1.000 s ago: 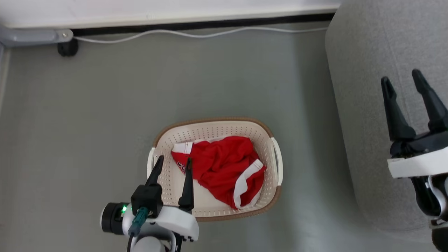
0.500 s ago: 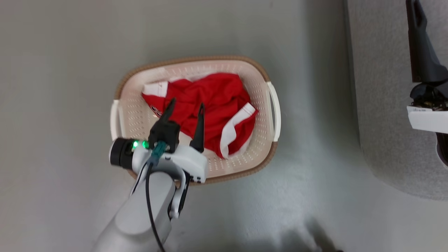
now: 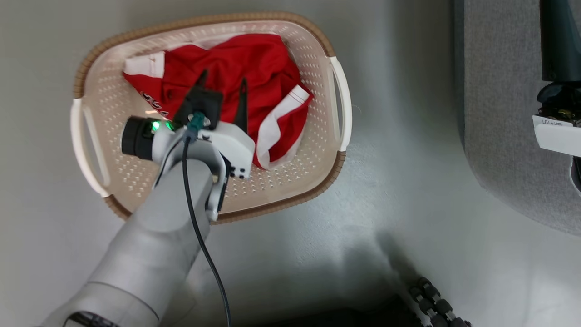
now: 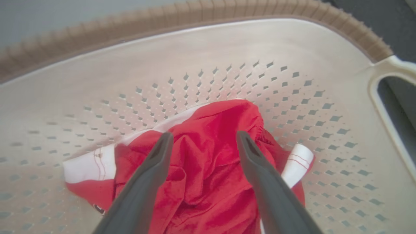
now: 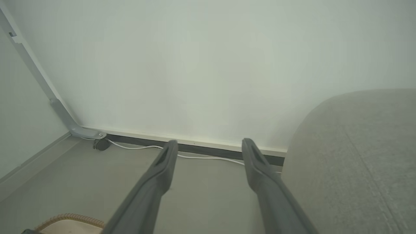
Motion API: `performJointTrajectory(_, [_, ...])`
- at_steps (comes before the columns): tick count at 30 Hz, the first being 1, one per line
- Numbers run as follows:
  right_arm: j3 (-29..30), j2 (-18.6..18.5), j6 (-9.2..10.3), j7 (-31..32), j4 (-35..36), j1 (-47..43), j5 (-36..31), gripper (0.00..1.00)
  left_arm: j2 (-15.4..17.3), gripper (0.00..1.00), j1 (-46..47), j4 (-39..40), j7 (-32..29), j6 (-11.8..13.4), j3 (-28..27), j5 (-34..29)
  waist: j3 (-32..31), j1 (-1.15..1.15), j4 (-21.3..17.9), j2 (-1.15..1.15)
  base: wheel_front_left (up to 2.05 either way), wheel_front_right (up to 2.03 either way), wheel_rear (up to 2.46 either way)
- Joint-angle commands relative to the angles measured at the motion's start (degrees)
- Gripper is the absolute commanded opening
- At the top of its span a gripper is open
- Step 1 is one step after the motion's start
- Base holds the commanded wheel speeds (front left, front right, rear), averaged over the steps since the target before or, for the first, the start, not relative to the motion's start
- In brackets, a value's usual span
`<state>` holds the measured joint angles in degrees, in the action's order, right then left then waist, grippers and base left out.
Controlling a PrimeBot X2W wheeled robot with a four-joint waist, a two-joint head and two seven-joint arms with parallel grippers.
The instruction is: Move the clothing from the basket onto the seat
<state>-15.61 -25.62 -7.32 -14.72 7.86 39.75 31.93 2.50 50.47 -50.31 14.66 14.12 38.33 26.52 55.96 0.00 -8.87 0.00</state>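
The clothing (image 3: 254, 68) is a rumpled red heap with white bands, lying in the cream basket (image 3: 317, 150) with the brown rim. My left gripper (image 3: 222, 81) is open inside the basket, its two fingers pointing down at the heap. In the left wrist view its gripper (image 4: 204, 135) has red cloth (image 4: 208, 182) under the gap between the tips, with nothing pinched; I cannot tell whether the tips touch it. The right gripper (image 5: 208, 143) stands open in the air beside the grey seat (image 5: 357, 156), holding nothing. The seat (image 3: 499, 113) lies to the right of the basket.
Grey floor surrounds the basket. A white cable (image 5: 201, 157) runs along the dark baseboard, and a grey frame leg with a caster (image 5: 100, 144) stands at the wall. My dark base with small wheels (image 3: 431, 304) shows at the bottom edge.
The head camera has dipped, so the basket sits higher and larger in its picture. My left gripper has pushed forward and down from the basket's near wall to over the red heap, still open.
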Motion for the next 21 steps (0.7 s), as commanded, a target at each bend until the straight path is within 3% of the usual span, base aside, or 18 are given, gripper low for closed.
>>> performJointTrajectory(1, [-0.7,-0.6,-0.17,-0.3,1.8,-1.3,0.3,1.00,0.4,1.00,0.4,-0.4,0.3,-0.1,-0.6,0.6,1.6,0.00,-1.4,0.00,0.00,0.00,0.00])
performJointTrajectory(8, [-1.3,-0.4,-0.17,-0.3,3.7,-0.1,-0.1,1.00,0.4,1.00,5.4,-7.4,0.3,0.5,0.6,4.5,3.7,0.00,-2.8,0.00,0.00,0.00,0.00])
performJointTrajectory(15, [-1.4,-0.6,-0.17,-0.3,5.1,-1.1,-0.6,1.00,0.4,1.00,9.1,-13.6,0.3,2.6,2.0,7.5,4.7,0.00,-3.1,0.00,0.00,0.00,0.00])
performJointTrajectory(21, [-1.0,-0.3,-0.17,-0.3,6.1,-1.9,-0.4,1.00,0.4,1.00,12.6,-19.5,-0.7,1.8,3.6,8.8,5.5,0.00,-3.7,0.00,0.00,0.00,0.00])
